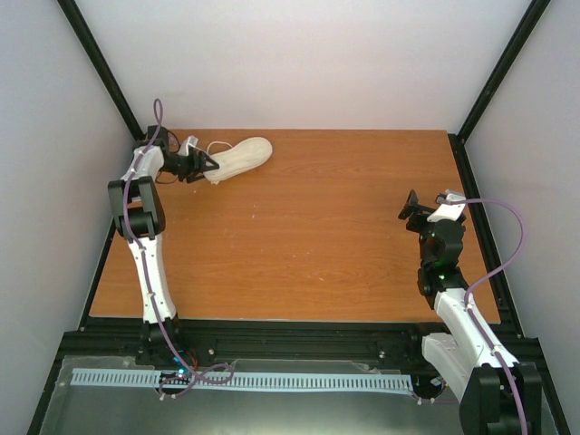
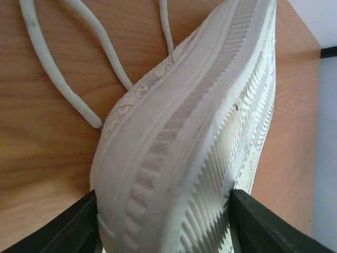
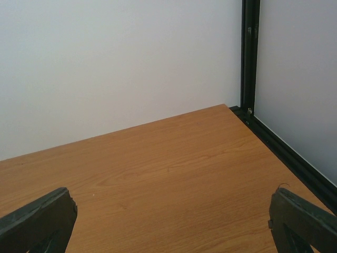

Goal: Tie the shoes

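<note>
While sneaker [image 1: 243, 156] lies sideways, left tool [image 2: 163, 211] grips its sole, right tool [image 3: 168, 216] wide open, empty

Overhead view spans table [image 1: 317, 236]; left wrist hugs sneaker [image 2: 184, 158]; right faces corner [image 3: 245, 108].

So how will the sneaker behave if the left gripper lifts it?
Probably light: the sneaker looks like thin fabric. Its ribbed sole should resist slipping between the fingers of the left gripper. The loose laces look floppy and would likely dangle.
</note>
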`<act>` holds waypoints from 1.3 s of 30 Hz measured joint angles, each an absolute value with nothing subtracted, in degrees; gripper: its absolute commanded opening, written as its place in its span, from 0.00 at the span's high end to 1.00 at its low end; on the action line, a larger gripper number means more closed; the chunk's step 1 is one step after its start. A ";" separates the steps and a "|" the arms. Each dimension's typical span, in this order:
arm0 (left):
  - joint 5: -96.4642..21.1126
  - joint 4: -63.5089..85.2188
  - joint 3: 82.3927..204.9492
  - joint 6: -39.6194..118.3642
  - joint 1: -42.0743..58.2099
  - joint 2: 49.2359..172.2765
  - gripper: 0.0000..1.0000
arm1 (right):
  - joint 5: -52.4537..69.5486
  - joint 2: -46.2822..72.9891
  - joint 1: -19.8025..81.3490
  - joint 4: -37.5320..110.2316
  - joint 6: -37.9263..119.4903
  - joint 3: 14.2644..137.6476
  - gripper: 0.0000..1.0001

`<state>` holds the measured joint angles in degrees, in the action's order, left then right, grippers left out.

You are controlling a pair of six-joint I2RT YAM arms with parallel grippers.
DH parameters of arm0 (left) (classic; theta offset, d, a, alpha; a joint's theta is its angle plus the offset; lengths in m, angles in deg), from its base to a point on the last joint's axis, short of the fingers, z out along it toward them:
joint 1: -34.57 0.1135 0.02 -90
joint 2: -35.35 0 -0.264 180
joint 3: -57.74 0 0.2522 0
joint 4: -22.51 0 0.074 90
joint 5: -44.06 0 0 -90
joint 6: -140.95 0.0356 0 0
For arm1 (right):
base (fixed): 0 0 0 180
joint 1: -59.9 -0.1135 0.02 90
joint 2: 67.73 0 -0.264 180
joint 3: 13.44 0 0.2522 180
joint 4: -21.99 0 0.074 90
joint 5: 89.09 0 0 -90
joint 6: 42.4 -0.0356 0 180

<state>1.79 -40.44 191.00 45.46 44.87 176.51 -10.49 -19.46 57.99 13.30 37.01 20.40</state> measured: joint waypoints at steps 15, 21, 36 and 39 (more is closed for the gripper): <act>-9.58 -27.48 163.60 33.52 45.73 145.32 0.99 | -11.17 -19.54 57.99 13.80 36.99 20.40 0.00; -21.53 -26.76 153.83 32.87 46.10 129.02 0.99 | -11.32 -19.57 57.99 14.02 36.79 20.40 0.00; -46.84 -23.80 139.03 35.58 21.57 118.31 0.99 | -11.93 -18.98 57.99 14.19 36.50 20.42 0.00; -52.40 -23.85 138.02 35.58 16.70 117.52 0.99 | -11.96 -18.36 58.01 14.59 36.18 20.59 0.00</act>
